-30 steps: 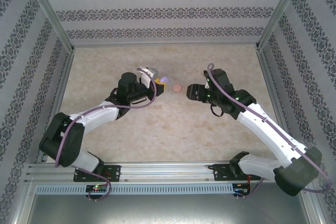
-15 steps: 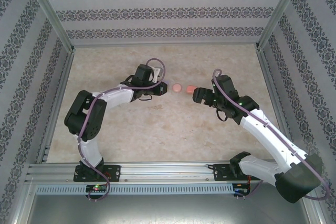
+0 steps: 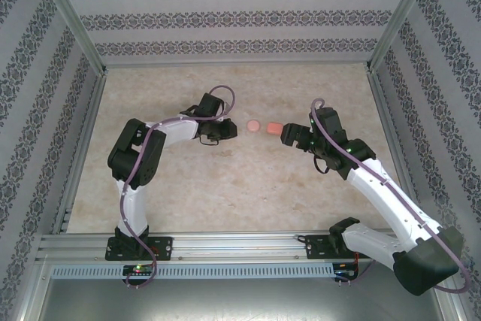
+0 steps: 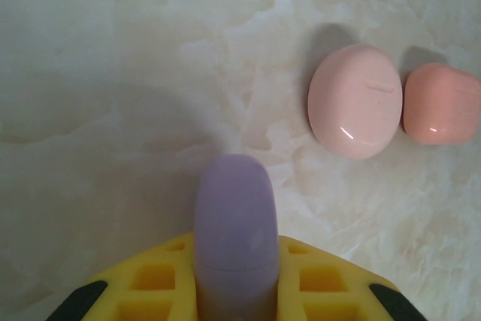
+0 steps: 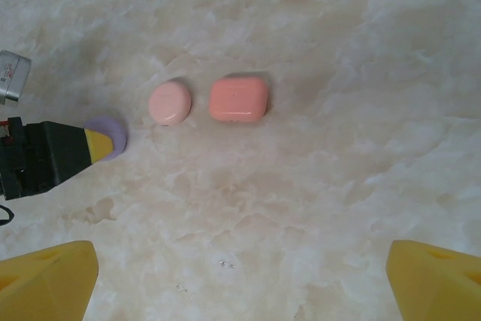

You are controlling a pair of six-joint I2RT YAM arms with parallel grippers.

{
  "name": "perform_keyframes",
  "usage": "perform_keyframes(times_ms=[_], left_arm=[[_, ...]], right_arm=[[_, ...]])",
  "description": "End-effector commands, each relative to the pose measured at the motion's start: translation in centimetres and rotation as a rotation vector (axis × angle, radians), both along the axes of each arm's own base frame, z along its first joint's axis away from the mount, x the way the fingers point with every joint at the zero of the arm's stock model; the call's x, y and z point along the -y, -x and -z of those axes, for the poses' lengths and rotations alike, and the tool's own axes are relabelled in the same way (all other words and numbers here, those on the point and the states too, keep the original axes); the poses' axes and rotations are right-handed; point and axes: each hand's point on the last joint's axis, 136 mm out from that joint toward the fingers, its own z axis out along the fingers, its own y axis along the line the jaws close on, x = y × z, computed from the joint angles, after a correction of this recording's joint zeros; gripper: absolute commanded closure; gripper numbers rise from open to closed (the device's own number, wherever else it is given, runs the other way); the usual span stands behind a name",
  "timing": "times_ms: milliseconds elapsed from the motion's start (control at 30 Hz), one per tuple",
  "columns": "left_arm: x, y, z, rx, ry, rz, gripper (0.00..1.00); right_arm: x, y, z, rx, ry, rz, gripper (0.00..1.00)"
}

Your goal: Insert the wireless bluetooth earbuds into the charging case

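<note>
Overhead, on the table (image 3: pixel 188 186), pink case (image 3: pixel 255 125) and coral case (image 3: pixel 273 126) lie shut, just beside each other, between left gripper (image 3: pixel 228 130) and right gripper (image 3: pixel 284 134) — left wrist: jaws clenched on the shut purple case (image 4: pixel 235 223) — right wrist: jaws spread wide, holding nothing; lids hide all contents.

L arm (image 3: pixel 129 208): white links, blk joints | R arm (image 3: pixel 383 193): same, big blk shoulder housing | cables (image 3: pixel 222 89): grey-purple, one per arm | L fingers (image 4: pixel 154 283): yellow, sq. pockets moulded in, blk corners | R fingers (image 5: pixel 45 276): yellow, plain wedges | bases (image 3: pixel 135 246): blk, on alu rail
</note>
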Motion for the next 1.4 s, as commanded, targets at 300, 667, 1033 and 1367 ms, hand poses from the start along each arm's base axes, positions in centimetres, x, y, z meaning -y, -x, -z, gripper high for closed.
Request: perform_keyframes(times_ms=[300,667,1033,1367], left_arm=[[-4.0,-0.1,1.0,-0.066,-0.061,-0.088,0.52],[-8.7,-0.5,-3.3,0.002,-0.043,-0.119,0.21],[-14.2,1.6,-13.0,0.258,-0.22,-0.16,0.0],[-18.9,4.6,-20.7,0.848,-0.355,-0.285,0.0]], right_arm=[[0.4,-0.6,-1.5,0.034,0.012,-0.01,0.02],[1.2,-0.7,-3.2,0.059,0.058,-0.01,0.02],[7.8,-2.6,-5.2,0.216,0.327,0.217,0.02],[13.4,-5.0,-2.3,0.278,0.527,0.355,0.02]])
